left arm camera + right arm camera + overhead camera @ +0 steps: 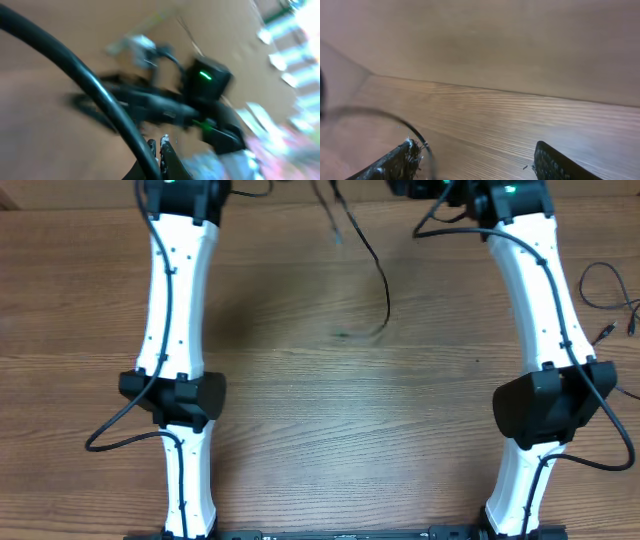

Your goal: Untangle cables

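Across the far middle of the surface [320,430]: one thin black cable [384,290], curving from the top edge down toward centre, upper end blurred, possibly lifted. Second cable [603,280] with small plug ends well apart at the right edge. Left hand [159,149] clenched, black cord [75,70] running right down to its fingertips; too blurred to tell whether pinched or just passing. Right hand [480,165] released, jaws wide, thin cord [415,132] just beside one finger, between the two. Judged step: getting a second hold to pull strands apart. Best to shift the right hand sideways to centre that cord between the pads, clamp, then draw away slowly and low. Worth watching: thick arm wires [110,435] looping out near the elbows, easy to snag; right wrist unit [207,80] close in front of the left hand, so little room to swing.
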Available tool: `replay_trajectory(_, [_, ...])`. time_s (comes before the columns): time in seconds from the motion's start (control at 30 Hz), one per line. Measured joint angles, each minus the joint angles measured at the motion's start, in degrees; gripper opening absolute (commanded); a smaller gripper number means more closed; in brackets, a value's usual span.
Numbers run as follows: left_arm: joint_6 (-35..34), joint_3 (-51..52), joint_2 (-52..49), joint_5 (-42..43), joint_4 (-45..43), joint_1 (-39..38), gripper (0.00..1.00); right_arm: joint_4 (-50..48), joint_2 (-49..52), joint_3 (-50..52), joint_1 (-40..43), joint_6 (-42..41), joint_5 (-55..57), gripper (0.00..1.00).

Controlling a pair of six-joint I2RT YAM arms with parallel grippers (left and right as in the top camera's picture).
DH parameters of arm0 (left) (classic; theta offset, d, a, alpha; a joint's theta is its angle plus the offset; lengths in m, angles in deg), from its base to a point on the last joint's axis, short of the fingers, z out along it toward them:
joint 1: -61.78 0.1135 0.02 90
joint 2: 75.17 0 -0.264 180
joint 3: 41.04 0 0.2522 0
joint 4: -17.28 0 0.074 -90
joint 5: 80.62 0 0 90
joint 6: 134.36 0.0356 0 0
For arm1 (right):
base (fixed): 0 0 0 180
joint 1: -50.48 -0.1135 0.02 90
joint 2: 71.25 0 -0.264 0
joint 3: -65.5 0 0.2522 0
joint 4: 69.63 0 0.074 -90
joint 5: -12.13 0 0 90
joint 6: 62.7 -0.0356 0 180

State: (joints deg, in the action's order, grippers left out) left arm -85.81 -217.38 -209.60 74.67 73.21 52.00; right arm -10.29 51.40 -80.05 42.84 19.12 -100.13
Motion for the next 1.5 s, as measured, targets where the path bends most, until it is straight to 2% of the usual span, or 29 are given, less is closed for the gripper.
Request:
replay_trajectory(0.17, [7.23,0.0,0.0,-18.93,7.26,0.85,0.04,0.13,-0.02,0.0,1.86,0.31,0.07,0.72])
replay_trajectory(0.33, [15.28,0.0,0.0,-48.7,13.2,-5.07,0.04,0.2,-0.02,0.0,1.16,0.72,0.0,0.72])
replay_trajectory(0.5, [23.63,0.0,0.0,-84.24,14.14,-13.6,0.04,0.63,-0.02,0.0,0.57,0.74,-0.04,0.72])
replay_trajectory(0.57, [26.58,0.0,0.0,-94.92,14.29,-16.02,0.04,1.18,-0.02,0.0,0.52,0.74,0.0,0.72])
replay_trajectory(0.63, [29.33,-0.09,0.0,-102.9,17.07,-17.51,0.04,2.1,-0.02,0.0,0.52,0.74,-0.02,0.72])
replay_trajectory(0.7, [30.32,-0.2,0.0,-107.21,22.29,-17.79,0.04,2.71,-0.02,0.0,0.52,0.76,0.0,0.72])
replay_trajectory(0.77, [30.53,-0.2,0.0,-108.1,28.28,-17.44,0.05,3.45,-0.02,0.0,0.52,0.76,0.0,0.72])
replay_trajectory(0.83, [30.58,-0.22,0.0,-105.04,33.2,-16.74,0.04,4.17,-0.02,0.0,0.52,1.03,0.02,0.72])
replay_trajectory(1.03, [29.99,-0.2,0.0,-84.56,45.11,-14.82,0.04,5.88,-0.02,0.0,0.59,2.38,0.02,0.72])
replay_trajectory(1.2, [29.18,-0.2,0.0,-74.75,53.94,-14.97,0.04,6.58,-0.02,0.0,0.7,2.91,0.0,0.72])
replay_trajectory(1.4, [28.98,0.17,0.0,-63.93,54.53,-14.97,0.04,8.22,-0.02,0.0,0.81,3.5,0.02,0.71])
replay_trajectory(1.5, [28.98,0.35,0.0,-61.29,54.51,-14.97,0.04,9.86,-0.02,0.0,0.79,4.96,0.0,0.68])
